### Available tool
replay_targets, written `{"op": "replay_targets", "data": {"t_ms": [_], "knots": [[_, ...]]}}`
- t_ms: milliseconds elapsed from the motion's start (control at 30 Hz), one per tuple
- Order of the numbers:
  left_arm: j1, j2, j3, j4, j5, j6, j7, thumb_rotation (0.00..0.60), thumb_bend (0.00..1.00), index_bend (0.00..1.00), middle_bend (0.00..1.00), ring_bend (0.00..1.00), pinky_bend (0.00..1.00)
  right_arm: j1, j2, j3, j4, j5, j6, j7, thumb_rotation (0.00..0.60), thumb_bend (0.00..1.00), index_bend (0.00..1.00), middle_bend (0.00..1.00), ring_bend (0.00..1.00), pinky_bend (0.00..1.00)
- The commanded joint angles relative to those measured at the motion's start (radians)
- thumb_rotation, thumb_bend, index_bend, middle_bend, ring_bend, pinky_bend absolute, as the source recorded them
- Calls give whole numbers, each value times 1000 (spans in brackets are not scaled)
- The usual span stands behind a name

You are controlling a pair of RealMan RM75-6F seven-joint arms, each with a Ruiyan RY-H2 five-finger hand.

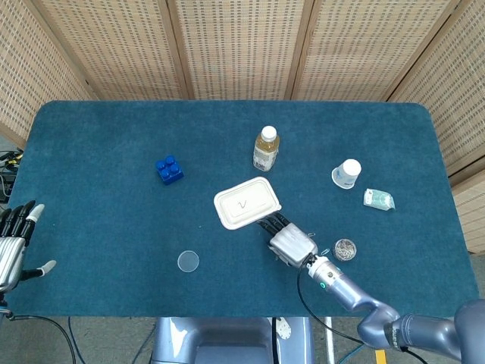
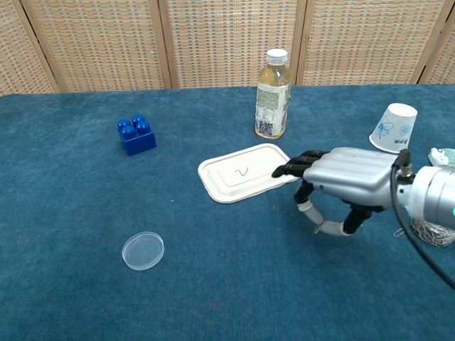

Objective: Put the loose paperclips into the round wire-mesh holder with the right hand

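The round wire-mesh holder [image 1: 345, 249] stands near the table's front edge on the right. In the chest view the holder [image 2: 431, 231] shows only partly, behind my right wrist. A small paperclip [image 1: 326, 251] lies on the cloth between the holder and my right hand [image 1: 290, 243]. The right hand [image 2: 348, 186] hovers palm down just above the cloth. Its fingers [image 2: 295, 168] stretch toward the white lid and its thumb [image 2: 323, 226] hangs below, holding a small paperclip against the index fingertip. Any other clip beneath the palm is hidden. My left hand [image 1: 15, 246] rests open off the table's front left corner.
A white rectangular lid [image 1: 247, 202] lies just beyond the right fingertips, with a drink bottle [image 1: 265, 148] behind it. A paper cup [image 1: 347, 173] and a small packet [image 1: 378, 199] sit at the right. A blue block [image 1: 169, 168] and a clear round lid [image 1: 188, 262] are on the left.
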Motion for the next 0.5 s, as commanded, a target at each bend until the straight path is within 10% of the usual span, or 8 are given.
{"op": "replay_targets", "data": {"t_ms": [33, 500], "knots": [[-1, 0, 0, 0, 1, -1, 0, 600, 0, 0, 0, 0, 0, -17, 58, 3, -35, -6, 31, 10, 600, 672, 615, 55, 0, 7], [-1, -6, 5, -8, 10, 2, 21, 600, 0, 0, 0, 0, 0, -130, 264, -43, -30, -47, 152, 154, 600, 672, 615, 55, 0, 7]]}}
